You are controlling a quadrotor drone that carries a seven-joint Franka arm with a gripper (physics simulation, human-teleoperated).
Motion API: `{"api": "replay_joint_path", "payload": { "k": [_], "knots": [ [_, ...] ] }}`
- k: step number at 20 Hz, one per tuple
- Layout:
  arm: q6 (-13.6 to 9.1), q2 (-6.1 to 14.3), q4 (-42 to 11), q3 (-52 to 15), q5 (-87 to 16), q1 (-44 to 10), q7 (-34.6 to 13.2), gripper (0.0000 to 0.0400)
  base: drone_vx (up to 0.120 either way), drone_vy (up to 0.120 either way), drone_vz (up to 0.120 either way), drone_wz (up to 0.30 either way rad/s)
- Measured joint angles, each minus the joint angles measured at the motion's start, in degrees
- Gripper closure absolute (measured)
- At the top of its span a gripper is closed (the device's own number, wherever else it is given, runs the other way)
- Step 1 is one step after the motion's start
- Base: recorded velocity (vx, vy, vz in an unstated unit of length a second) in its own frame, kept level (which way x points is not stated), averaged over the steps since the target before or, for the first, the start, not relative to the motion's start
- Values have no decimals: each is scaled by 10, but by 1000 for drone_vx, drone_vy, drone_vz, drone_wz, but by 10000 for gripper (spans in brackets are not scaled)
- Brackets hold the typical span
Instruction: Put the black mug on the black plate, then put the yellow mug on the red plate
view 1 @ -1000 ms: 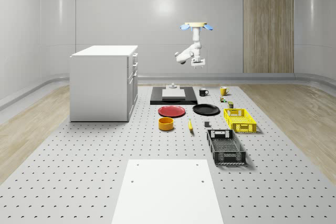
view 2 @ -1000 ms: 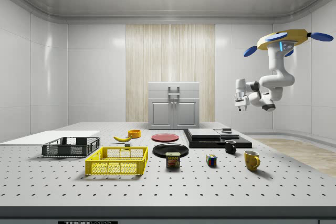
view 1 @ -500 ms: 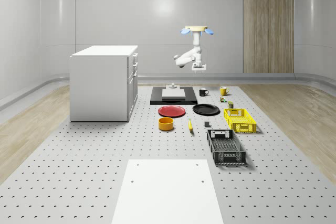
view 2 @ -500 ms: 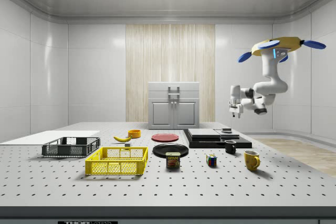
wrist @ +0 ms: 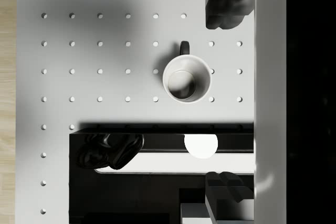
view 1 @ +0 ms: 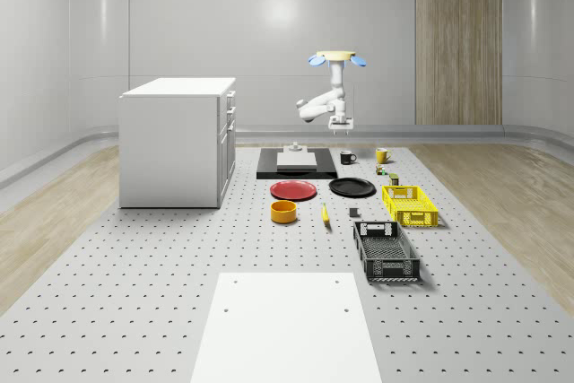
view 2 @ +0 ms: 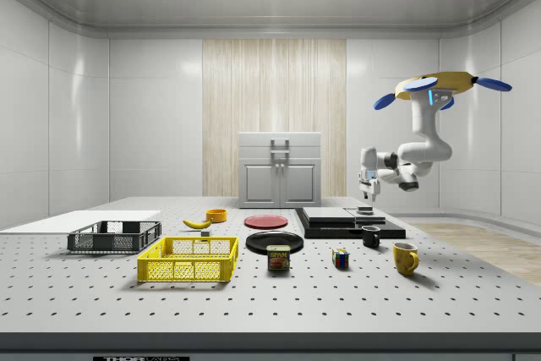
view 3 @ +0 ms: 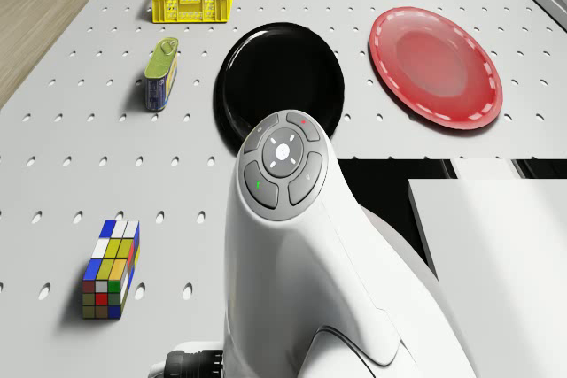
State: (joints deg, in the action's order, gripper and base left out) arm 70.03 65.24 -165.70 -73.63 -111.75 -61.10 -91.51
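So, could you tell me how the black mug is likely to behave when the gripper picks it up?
The black mug looks rigid, so it probably won't deform. It stands upright on a flat base, so it is unlikely to roll. Its glossy wall may be slippery, and its side handle could make it swing if gripped off-centre.

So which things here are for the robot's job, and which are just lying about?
For the job: black mug, black plate, yellow mug, red plate.

Lying about: yellow crate, black crate, banana, can, cube, bowl.
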Motion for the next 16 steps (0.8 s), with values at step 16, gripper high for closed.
{"api": "replay_joint_path", "payload": {
  "k": [16],
  "knots": [
    [40,45,3,-14,23,-15,-15,0,5,0,-120,0]
  ]
}}
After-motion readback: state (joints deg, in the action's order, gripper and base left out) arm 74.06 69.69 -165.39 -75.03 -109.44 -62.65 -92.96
